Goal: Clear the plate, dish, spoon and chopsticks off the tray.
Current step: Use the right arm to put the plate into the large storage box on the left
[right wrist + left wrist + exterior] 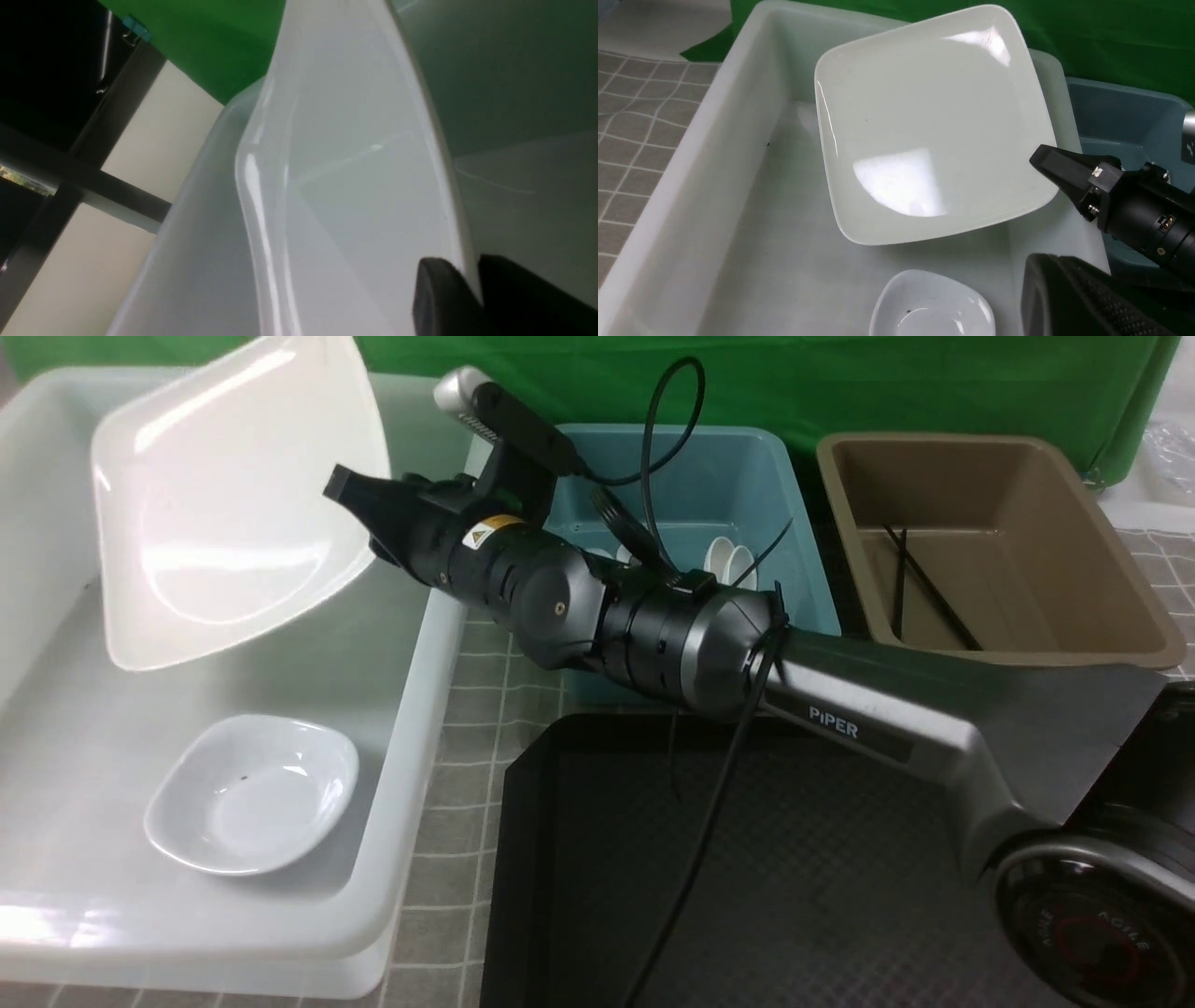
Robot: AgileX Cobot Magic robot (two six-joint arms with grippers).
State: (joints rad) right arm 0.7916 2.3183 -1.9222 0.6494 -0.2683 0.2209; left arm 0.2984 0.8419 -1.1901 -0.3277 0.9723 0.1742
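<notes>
My right gripper [347, 497] reaches across to the left and is shut on the edge of the large white square plate [224, 495]. It holds the plate tilted above the white tub [425, 653]. The right wrist view shows both fingers [444, 289] pinching the plate rim [364, 186]. The small white dish [252, 793] lies in the tub below the plate. White spoons [728, 560] lie in the teal tub [747, 467]. Black chopsticks [920, 583] lie in the brown tub [990, 457]. The black tray [840, 877] shows nothing on it. Both black fingers [1069, 298] of my left gripper show.
The right arm stretches over the tray and the front of the teal tub, with cables hanging from it. A grey checked cloth [476, 709] covers the table between tub and tray. A green backdrop stands behind the tubs.
</notes>
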